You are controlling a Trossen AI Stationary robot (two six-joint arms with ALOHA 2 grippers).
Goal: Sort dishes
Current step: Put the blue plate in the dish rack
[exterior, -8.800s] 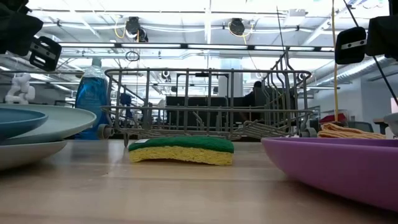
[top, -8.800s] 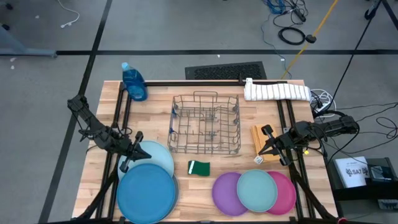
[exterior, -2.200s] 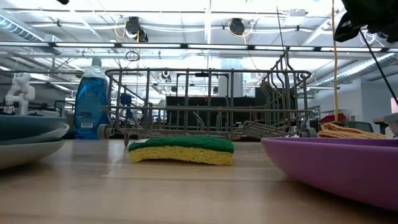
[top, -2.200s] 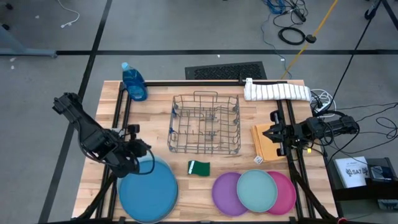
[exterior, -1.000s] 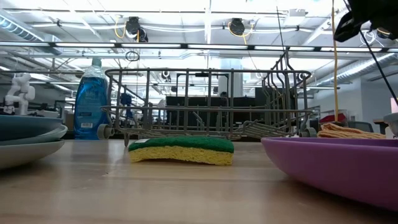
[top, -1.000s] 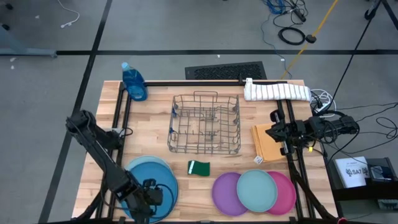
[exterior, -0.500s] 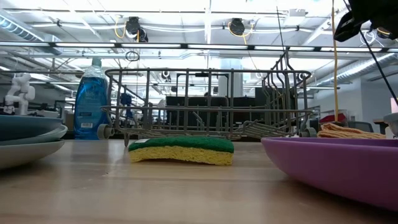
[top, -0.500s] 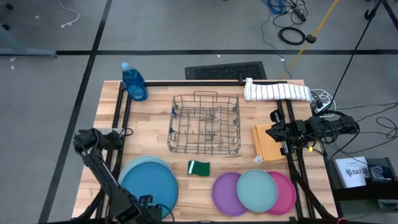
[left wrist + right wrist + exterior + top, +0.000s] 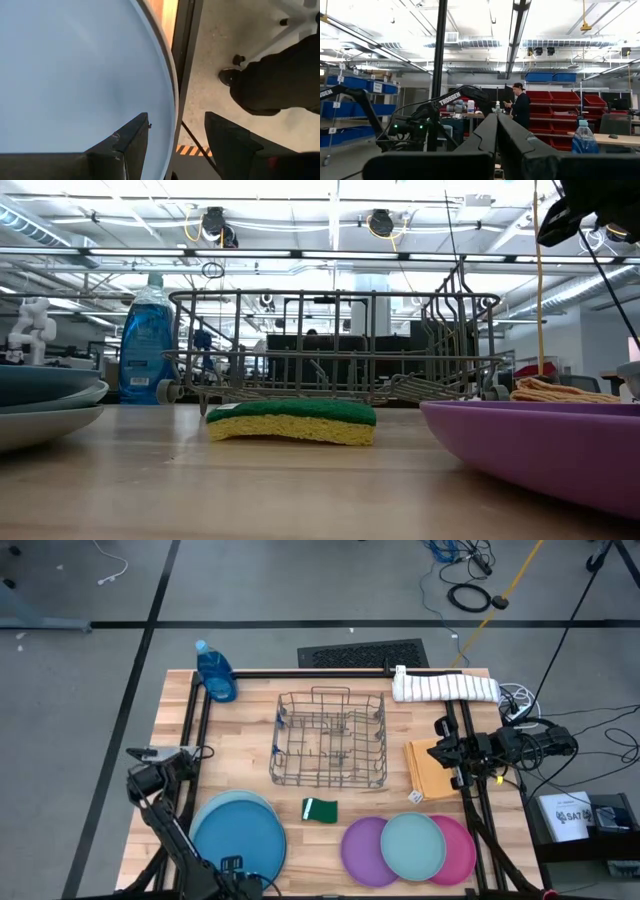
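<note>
High view: the left gripper [image 9: 232, 875] sits at the near edge of the table [image 9: 250, 740], right at the near rim of the deep-blue plate [image 9: 238, 843], which lies flat on top of the pale-blue plate [image 9: 222, 802] in the near-left corner. In the left wrist view its fingers [image 9: 131, 137] stand spread, one over the plate's blue surface and the other out past the rim, above the floor, so the rim runs between them; they hold nothing yet. The coming move seems to turn on that: the plate lies flat right under the gripper, and no push forward is needed to put the rim inside the gap. The left arm is by far the nearer one.

The deep-blue plate is large, round, smooth and shallow, with a thin raised edge. The purple plate [image 9: 368, 849], teal plate [image 9: 413, 845] and pink plate [image 9: 462, 850] overlap in the near-right area, with the teal one on top. The rack [image 9: 330, 738] stands empty at mid-table, a sponge [image 9: 320, 809] just in front of it.

The right gripper [image 9: 443, 754] waits, pressed shut, over the cloth [image 9: 420, 768] at the right side.
</note>
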